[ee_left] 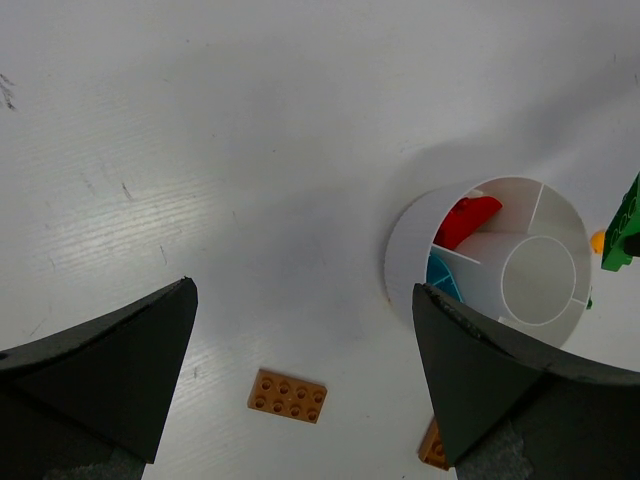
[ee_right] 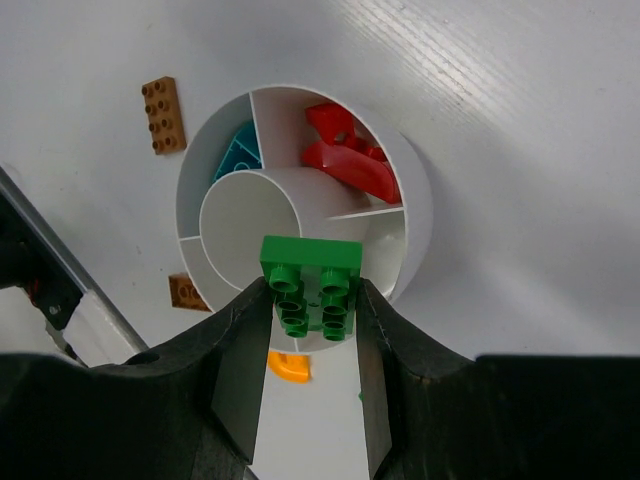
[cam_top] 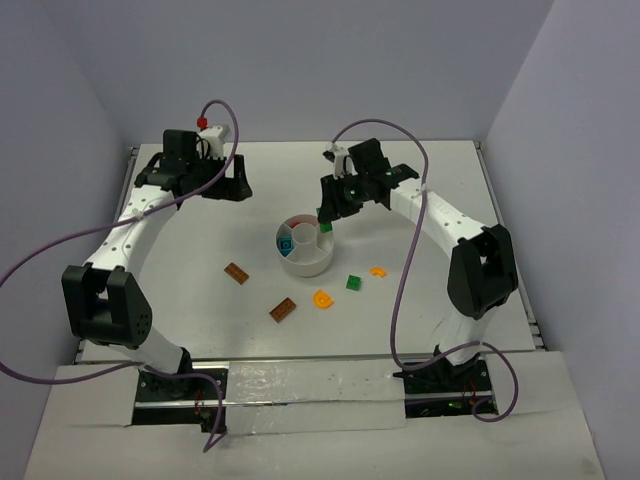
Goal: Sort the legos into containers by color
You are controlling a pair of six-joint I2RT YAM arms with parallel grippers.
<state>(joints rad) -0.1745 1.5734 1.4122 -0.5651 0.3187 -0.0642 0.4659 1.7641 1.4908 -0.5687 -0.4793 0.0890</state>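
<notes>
The white dish (cam_top: 283, 240) sits mid-table, with red legos (ee_right: 350, 160) in one wedge and a teal lego (ee_right: 238, 155) in another. My right gripper (ee_right: 312, 300) is shut on a green lego (ee_right: 312, 275) and holds it just above the dish (ee_right: 415, 200), over the right-hand wedge by the outer rim. It also shows in the top view (cam_top: 326, 227). My left gripper (ee_left: 304, 290) is open and empty, high over the table to the back left of the dish (ee_left: 405, 260). A brown-orange lego (ee_left: 288, 395) lies below its fingers.
Loose on the table in front of the dish are two brown-orange legos (cam_top: 236, 272) (cam_top: 282, 310), two yellow-orange curved legos (cam_top: 322, 298) (cam_top: 378, 271) and a green lego (cam_top: 353, 283). Walls close off the back and sides.
</notes>
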